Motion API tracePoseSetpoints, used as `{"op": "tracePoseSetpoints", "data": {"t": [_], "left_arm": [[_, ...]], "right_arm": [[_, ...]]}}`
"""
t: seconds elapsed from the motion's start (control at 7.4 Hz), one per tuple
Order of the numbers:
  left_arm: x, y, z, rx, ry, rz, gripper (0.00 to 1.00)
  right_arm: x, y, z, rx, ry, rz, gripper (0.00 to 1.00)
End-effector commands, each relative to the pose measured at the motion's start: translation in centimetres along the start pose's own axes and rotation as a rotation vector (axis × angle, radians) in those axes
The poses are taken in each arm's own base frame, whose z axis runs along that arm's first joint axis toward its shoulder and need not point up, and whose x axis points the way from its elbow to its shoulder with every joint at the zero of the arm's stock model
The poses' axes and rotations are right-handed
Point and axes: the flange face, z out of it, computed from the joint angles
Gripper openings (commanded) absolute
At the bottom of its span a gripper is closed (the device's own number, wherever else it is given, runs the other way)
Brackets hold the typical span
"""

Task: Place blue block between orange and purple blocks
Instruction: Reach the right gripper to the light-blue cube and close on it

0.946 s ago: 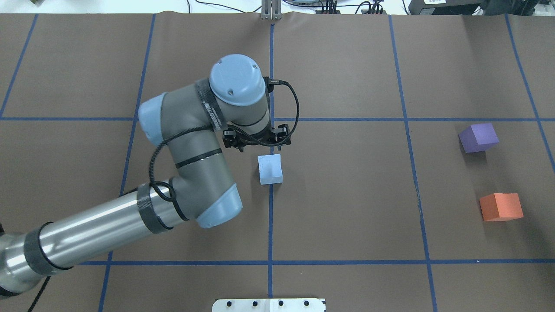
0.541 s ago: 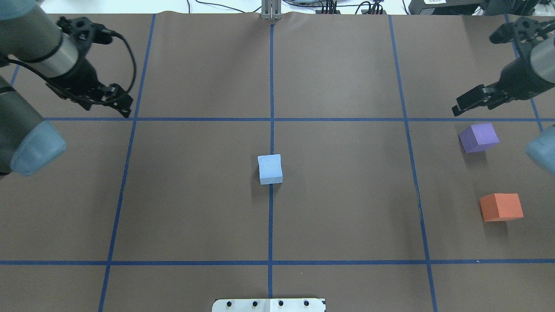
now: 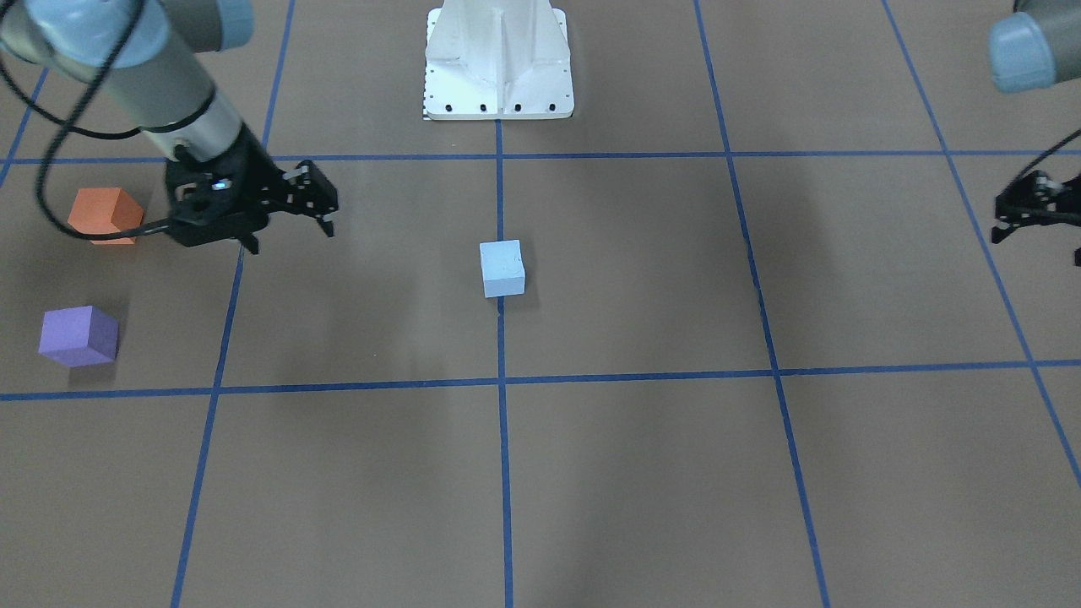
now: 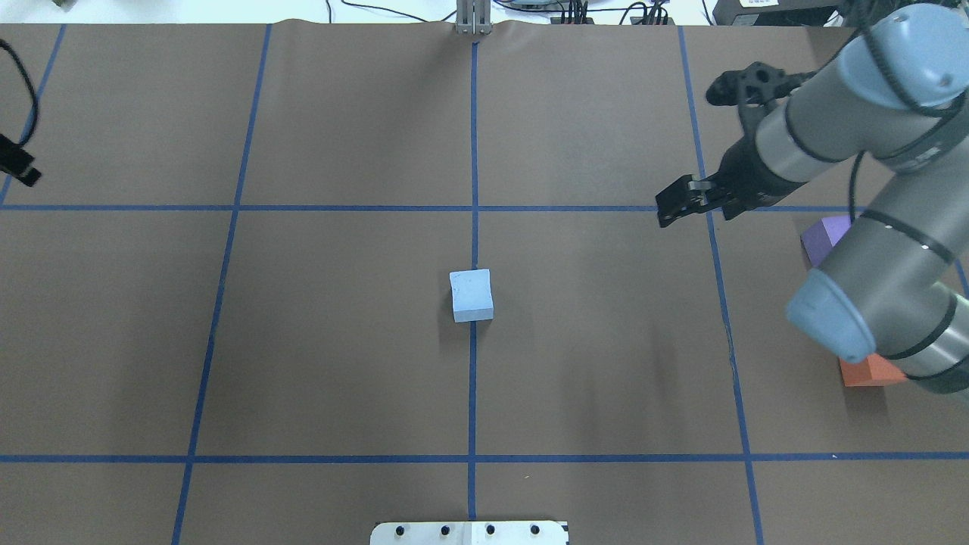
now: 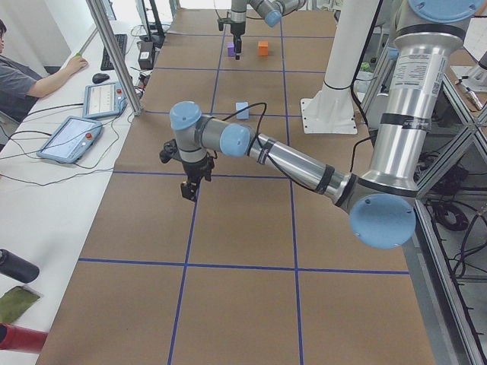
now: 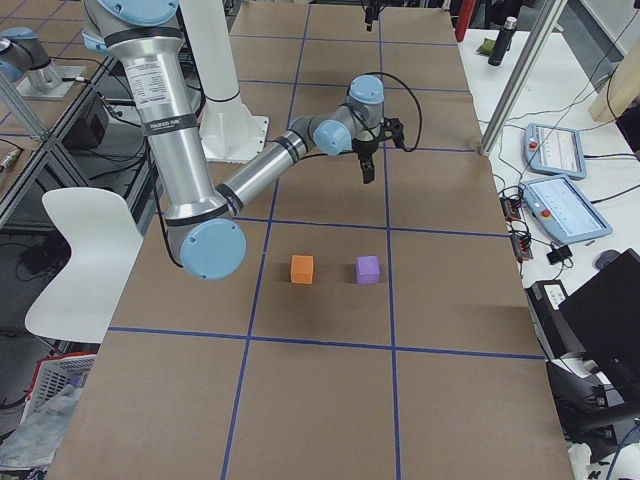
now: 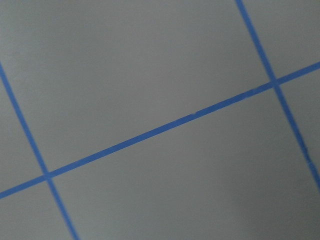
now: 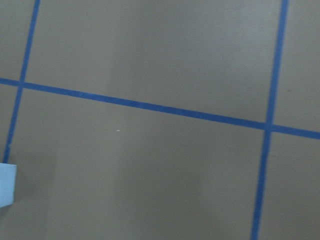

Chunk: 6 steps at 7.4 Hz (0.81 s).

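1. Front view: the blue block (image 3: 502, 268) sits mid-table on a tape line, well apart from the orange block (image 3: 101, 213) and the purple block (image 3: 78, 335). The right gripper (image 3: 289, 230) is released and empty.
2. Overhead: the left gripper (image 4: 17, 163) is at the frame edge; I cannot tell its state.
3. Right wrist: the blue block's corner shows at lower left.
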Motion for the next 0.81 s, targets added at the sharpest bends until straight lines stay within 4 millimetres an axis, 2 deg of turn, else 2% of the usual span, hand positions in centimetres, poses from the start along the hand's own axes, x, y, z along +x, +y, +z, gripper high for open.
{"op": "tracePoseSetpoints", "data": {"t": [0.0,0.14,0.41,0.54,0.68], "left_arm": [[-10.0,8.9,0.6,-0.001,0.022,-0.117,1.0],[-10.4,11.5,0.1,0.015,0.031,-0.137,1.0],[-9.1,12.3,-0.8,0.028,0.023,-0.138,1.0],[-8.9,12.5,-0.8,0.029,0.024,-0.139,1.0],[-9.0,12.5,-0.7,0.028,0.025,-0.14,1.0]], "right_arm": [[-11.5,1.2,3.0,-0.003,0.017,0.025,1.0],[-14.3,1.0,5.0,0.009,0.048,0.019,1.0],[-18.6,0.5,9.7,0.017,0.074,0.018,1.0],[-19.0,1.3,12.9,0.039,0.078,0.016,1.0],[-18.8,1.5,15.0,0.045,0.099,0.012,1.0]]}}
